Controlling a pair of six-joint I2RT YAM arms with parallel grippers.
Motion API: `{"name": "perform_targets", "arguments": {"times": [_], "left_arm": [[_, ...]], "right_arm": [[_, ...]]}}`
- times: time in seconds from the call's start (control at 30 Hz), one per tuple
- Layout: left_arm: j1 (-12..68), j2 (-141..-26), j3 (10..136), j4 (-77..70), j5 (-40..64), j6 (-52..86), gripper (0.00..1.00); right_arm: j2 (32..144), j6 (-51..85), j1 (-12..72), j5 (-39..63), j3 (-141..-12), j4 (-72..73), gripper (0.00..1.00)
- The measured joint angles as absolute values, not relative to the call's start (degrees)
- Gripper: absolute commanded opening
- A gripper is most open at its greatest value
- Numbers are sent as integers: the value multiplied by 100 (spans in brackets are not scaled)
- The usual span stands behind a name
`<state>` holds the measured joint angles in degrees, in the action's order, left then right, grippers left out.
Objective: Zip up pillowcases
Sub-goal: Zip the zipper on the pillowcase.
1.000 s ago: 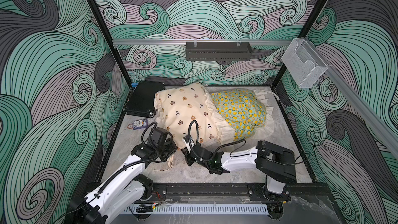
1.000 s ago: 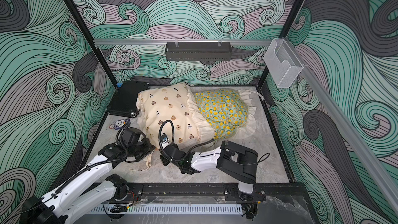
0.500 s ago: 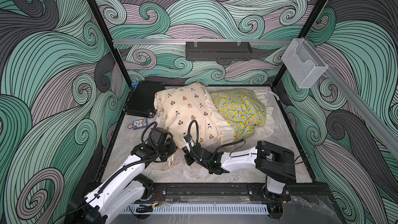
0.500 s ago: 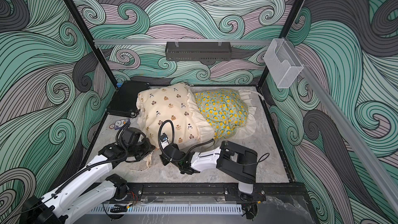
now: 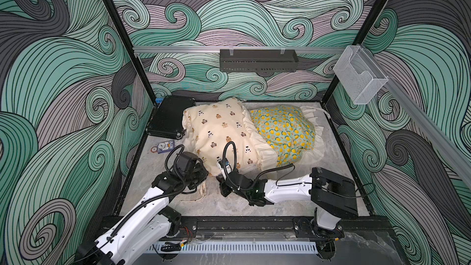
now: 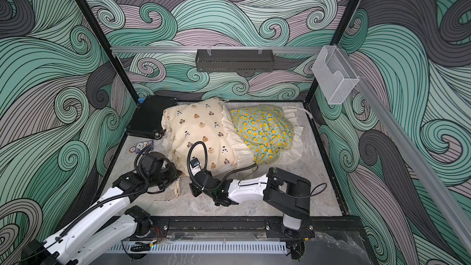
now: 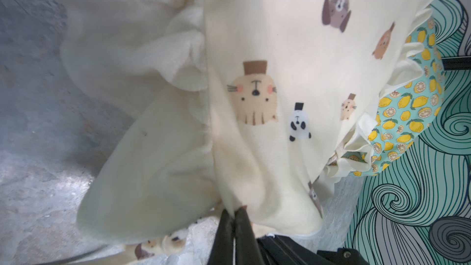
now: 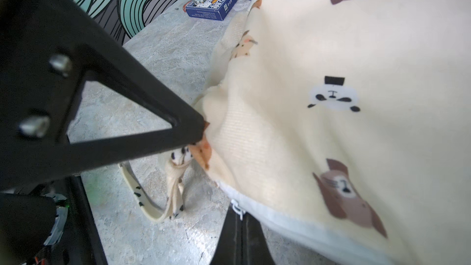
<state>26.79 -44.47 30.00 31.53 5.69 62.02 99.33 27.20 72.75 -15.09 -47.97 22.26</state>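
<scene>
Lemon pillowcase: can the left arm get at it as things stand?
Probably not: the left gripper is shut on the bear pillowcase, which lies between it and the lemon pillowcase, and the right arm crosses the near way round.

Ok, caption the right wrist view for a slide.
Right claw shut on the zipper edge of the bear pillowcase; left claw pinches its corner.

Left gripper (image 6: pixel 180 173) and right gripper (image 6: pixel 191 184) are seen almost tip to tip at the bear-print pillowcase (image 6: pixel 201 133) corner. To the right, the lemon pillowcase (image 6: pixel 265 133) is overlapped by the bear-print one's ruffle. A loose tie (image 6: pixel 176 190) is seen between both grippers.
</scene>
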Motion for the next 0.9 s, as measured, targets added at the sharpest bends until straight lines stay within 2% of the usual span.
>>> {"name": "perform_targets", "arguments": {"times": [0.27, 0.43, 0.5, 0.57, 0.7, 0.9], "left_arm": [[2676, -3951, 3096, 3494, -270, 5981, 0], [2676, -3968, 3146, 3509, -178, 5946, 2], [2676, -4040, 3105, 3470, 69, 5955, 11], [2676, -4123, 3015, 3395, 318, 6001, 26], [2679, -4342, 2753, 3079, 829, 6165, 43], [2679, -4368, 2399, 2569, 1208, 6659, 52]], "right_arm": [[9618, 3146, 7275, -1380, -4709, 1638, 0], [9588, 3216, 7275, -1345, -4709, 1474, 0], [9588, 3218, 7275, -1343, -4709, 1468, 0], [9588, 3218, 7275, -1339, -4709, 1461, 0], [9588, 3218, 7275, -1306, -4709, 1457, 0], [9588, 3221, 7275, -1297, -4709, 1459, 0]]}}
